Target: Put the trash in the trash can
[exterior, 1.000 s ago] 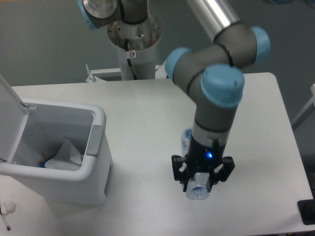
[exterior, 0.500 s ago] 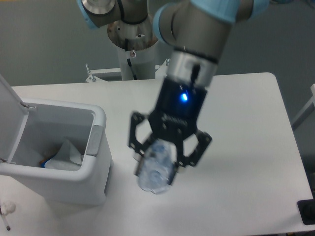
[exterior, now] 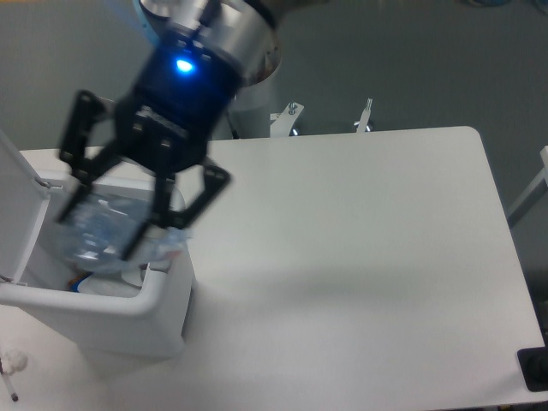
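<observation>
Moved since earlier: bottle (exterior: pixel 107 231) carried from table (exterior: pixel 360 223) centre toward 9 o'clock | gripper (exterior: pixel 128 218) clamped around bottle, held over open bin (exterior: pixel 158 308) | wrapper (exterior: pixel 128 276) seemingly inside | left: release.

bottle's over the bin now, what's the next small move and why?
Probably open the gripper and drop. The crushed bottle is clamped between the fingers, above the open mouth of the trash can, lid up. It looks slightly toward the right rim, so a small nudge left first might be safer. The wrapper seems to lie inside already.
</observation>
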